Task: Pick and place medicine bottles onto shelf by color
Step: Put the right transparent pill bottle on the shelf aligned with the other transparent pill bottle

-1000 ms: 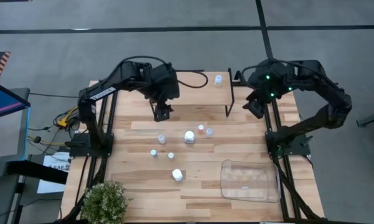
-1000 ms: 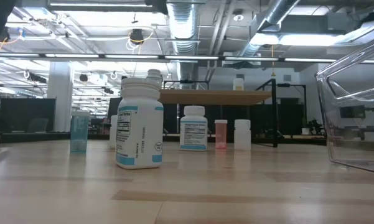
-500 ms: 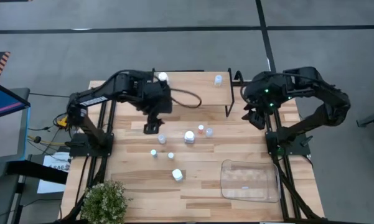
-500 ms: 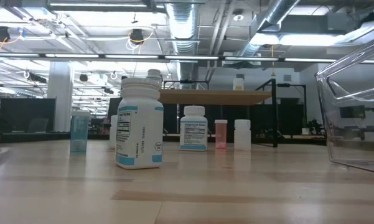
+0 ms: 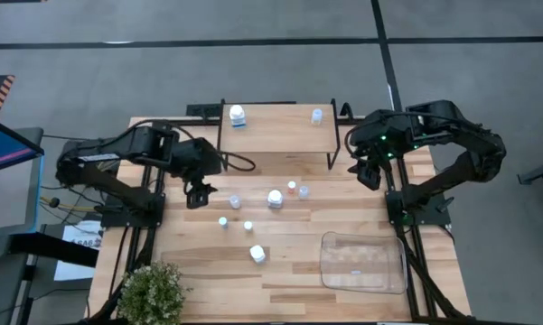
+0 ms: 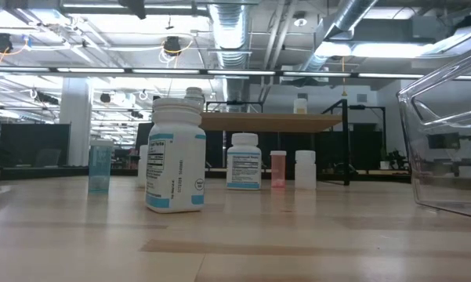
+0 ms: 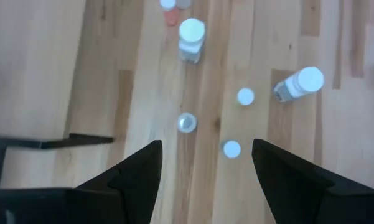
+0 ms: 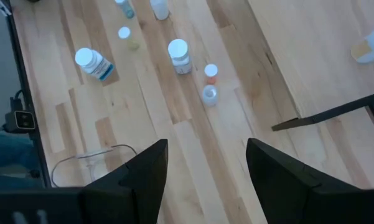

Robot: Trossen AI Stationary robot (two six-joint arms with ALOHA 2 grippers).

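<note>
Two bottles stand on the shelf (image 5: 280, 126): a white bottle (image 5: 238, 115) near its left end and a clear bottle (image 5: 317, 116) near its right end. Treat these as done, though colour grouping cannot be confirmed.

Seven bottles remain on the table (image 5: 289, 271):
- one large white bottle (image 5: 275, 199) at the centre;
- one white bottle (image 5: 257, 255) nearer the front;
- one orange bottle (image 5: 292, 187);
- four small bottles around them, caps too small to sort.

The tray (image 5: 363, 263) sits at front right, apparently empty.

Your left gripper (image 5: 197, 193) hangs left of the cluster, fingers spread, holding nothing. Your right gripper (image 5: 368, 171) waits beside the shelf's right end, fingers likewise spread and empty.
</note>
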